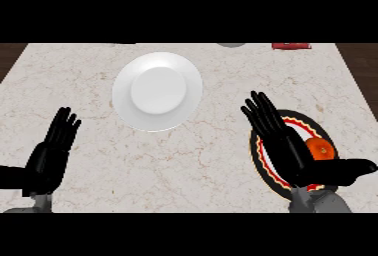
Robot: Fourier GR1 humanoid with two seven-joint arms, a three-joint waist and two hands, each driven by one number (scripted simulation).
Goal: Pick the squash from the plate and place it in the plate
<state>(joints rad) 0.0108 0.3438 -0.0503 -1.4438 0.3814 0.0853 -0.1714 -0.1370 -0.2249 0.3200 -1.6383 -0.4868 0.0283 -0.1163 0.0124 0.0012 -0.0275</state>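
Far left, the left hand (50, 156) sits low on the marble bench (207, 165) near the view's left edge, palm open and fingers (65, 125) straight and pointing up the bench, so released and holding nothing, with nothing near it either. Moving over, there's a plain white plate (157, 91) a bit left of centre and further up the bench, well apart from both hands, with nothing on it. At the back edge you can just make out a grey thing (231, 45) and, further right, a red thing (290, 46), both cut off by the top of the view, so I can't say what they are. On the right side, the right hand (284, 147) is over a dark plate (310, 126) with a red and yellow rim, covering most of its left half. Its fingers are straight and released, not curled round anything, and the thumb (354, 167) sticks out to the right across the lower part of that plate. The squash (320, 149), small and orange, is on the dark plate in the gap between the fingers and the thumb, just beside the palm. Can't tell if the hand is actually touching it.
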